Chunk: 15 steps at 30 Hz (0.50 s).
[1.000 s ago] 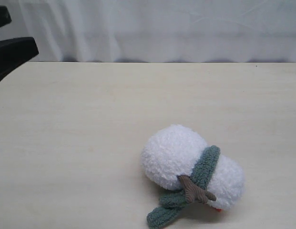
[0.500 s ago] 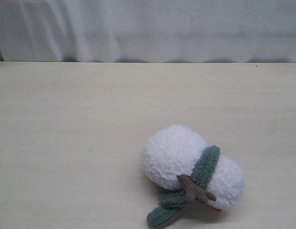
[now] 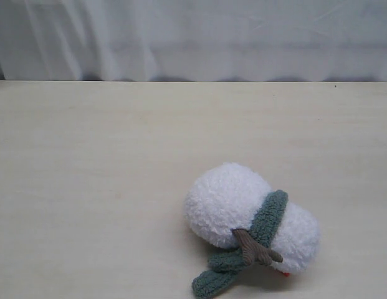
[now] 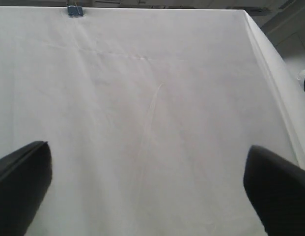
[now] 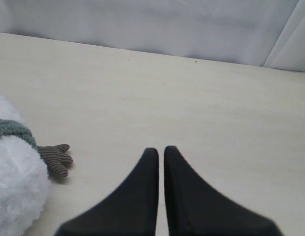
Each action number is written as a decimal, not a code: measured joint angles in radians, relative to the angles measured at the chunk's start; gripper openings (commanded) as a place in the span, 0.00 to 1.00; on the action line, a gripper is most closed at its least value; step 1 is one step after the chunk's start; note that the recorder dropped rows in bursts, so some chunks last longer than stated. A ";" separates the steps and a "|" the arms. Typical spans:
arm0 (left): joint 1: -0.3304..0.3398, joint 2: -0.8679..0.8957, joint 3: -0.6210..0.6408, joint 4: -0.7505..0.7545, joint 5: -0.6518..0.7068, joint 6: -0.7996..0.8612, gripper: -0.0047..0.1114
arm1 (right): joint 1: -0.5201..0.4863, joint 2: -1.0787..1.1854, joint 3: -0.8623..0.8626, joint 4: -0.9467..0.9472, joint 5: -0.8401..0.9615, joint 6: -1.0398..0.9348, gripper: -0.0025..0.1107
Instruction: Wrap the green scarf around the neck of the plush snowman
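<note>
Plush snowman [image 3: 227, 202]: on side, lower right; long axis upper-left to lower-right, head nr bottom edge. Green scarf [image 3: 268, 219] wrapped at mid-crease. Desk [image 3: 106, 162] open left/above. Left end effector [image 4: 147, 187] spread; right end effector [image 5: 160, 150] pressed together.

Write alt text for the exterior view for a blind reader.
A white plush snowman lies on its side low in the frame on a pale table, a green scarf wrapped where head meets body, its ends trailing toward the bottom edge. A curtain hangs behind.

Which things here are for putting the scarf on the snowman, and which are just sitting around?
For the job: plush snowman; green scarf, lying across its neck.
Just there: table; white curtain.
</note>
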 measured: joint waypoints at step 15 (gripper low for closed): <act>-0.107 -0.005 0.000 -0.532 0.279 0.406 0.91 | 0.000 0.000 0.000 0.000 0.000 0.000 0.06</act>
